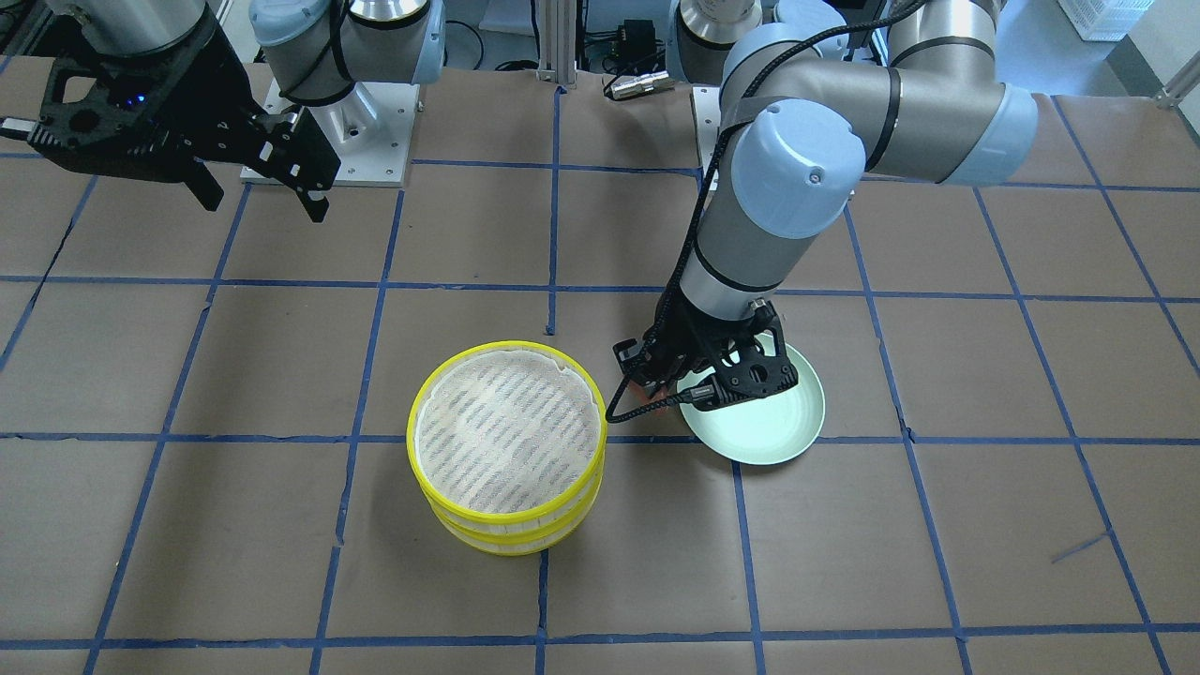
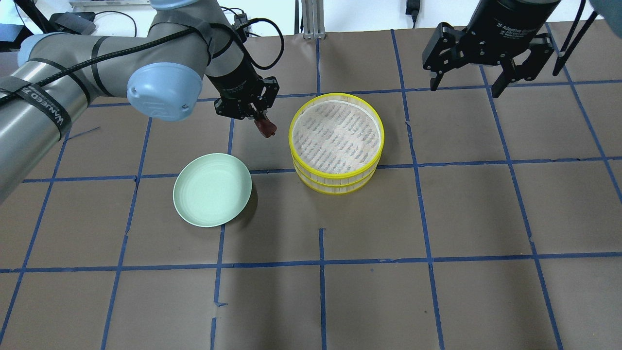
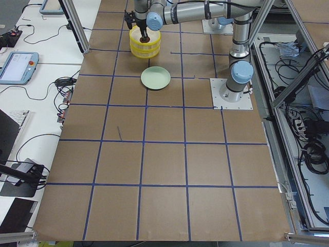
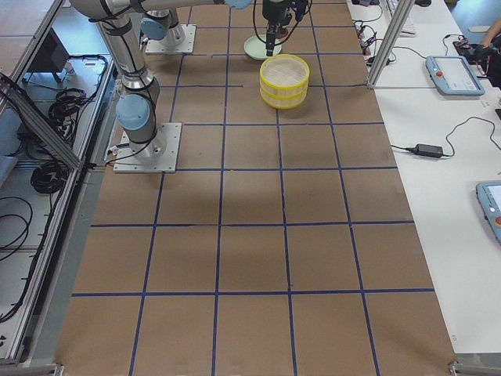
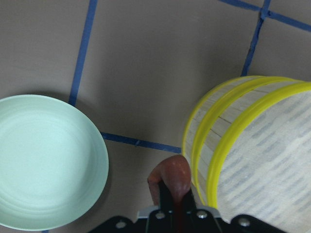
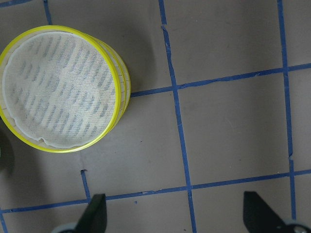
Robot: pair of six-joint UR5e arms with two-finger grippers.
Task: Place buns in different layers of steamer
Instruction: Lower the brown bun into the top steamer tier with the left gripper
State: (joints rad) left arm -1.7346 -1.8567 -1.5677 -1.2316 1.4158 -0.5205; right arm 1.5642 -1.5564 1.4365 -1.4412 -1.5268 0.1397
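Note:
Two steamer layers are stacked; the top layer shows a bare white mesh liner and the lower layer shows only its yellow rim and slatted side. My left gripper is shut on the dark reddish-brown bun and holds it in the air just left of the stack, between it and the plate. The left wrist view shows the bun between the fingers, beside the steamer wall. The white bun is not in view. My right gripper is open and empty, high behind the stack.
A pale green plate lies bare on the table, left of the stack and nearer the table's front. Brown paper with blue tape lines covers the table. The arm bases stand at the robot's edge.

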